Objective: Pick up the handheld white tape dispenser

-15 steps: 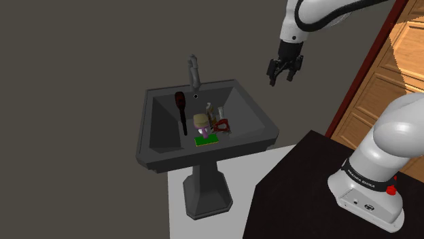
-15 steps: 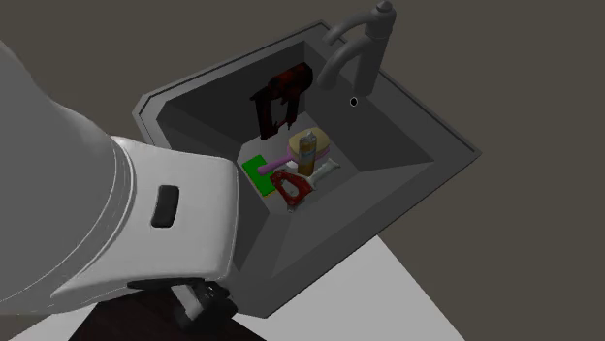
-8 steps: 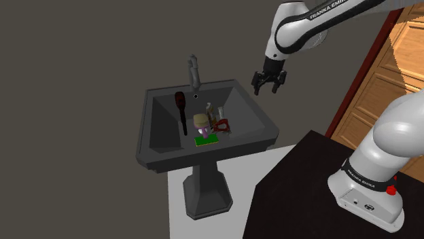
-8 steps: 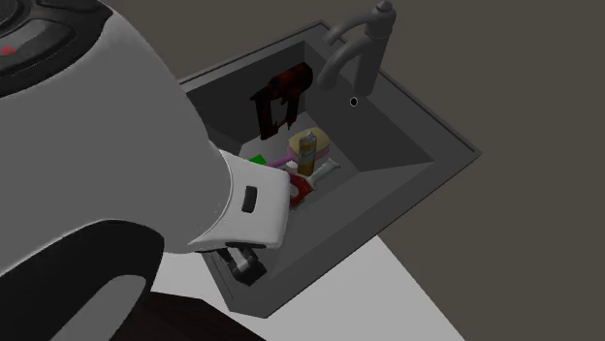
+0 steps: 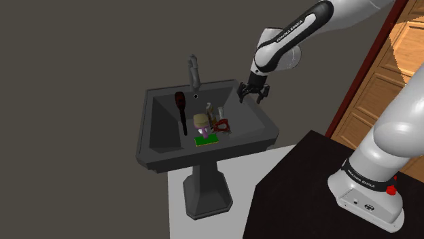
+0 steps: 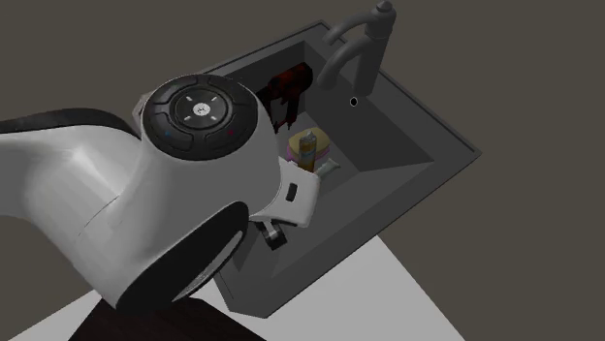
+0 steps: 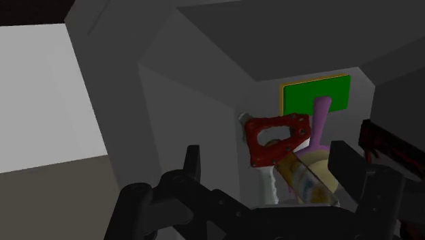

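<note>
Fingers [image 7: 193, 165] apart, empty; white tape dispenser [image 7: 255, 140] plain in wrist view, behind the arm [image 6: 145, 213] in second exterior view.

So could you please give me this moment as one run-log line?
stage: pre-grasp | gripper: open, empty, above sink | tape dispenser: lying in basin, not held | next: probably descend toward it

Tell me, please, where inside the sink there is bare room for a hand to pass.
Bare: the sink wall nearest the gripper, between tape dispenser and rim, and the wall on the shoulder view's left, beyond the dark red power tool. Crowded: the basin floor, where tape dispenser, tan bottle and green pad bunch together.
</note>
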Robot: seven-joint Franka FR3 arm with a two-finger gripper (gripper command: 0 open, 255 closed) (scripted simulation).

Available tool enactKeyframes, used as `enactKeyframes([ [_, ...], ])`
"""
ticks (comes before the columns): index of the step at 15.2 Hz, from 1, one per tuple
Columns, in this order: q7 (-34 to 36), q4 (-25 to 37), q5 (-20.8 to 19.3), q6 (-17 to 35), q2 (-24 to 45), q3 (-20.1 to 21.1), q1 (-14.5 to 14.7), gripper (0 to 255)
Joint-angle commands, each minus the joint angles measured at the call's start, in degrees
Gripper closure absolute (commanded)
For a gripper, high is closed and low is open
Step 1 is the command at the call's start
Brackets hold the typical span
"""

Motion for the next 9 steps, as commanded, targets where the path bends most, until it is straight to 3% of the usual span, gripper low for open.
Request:
enactKeyframes([
  [1,0.1,1.8,2.5,3.8,4.7,0.1,0.1,0],
  [9,-1.1,13.6,13.1,13.7,23.2,2.6,-1.6,0],
])
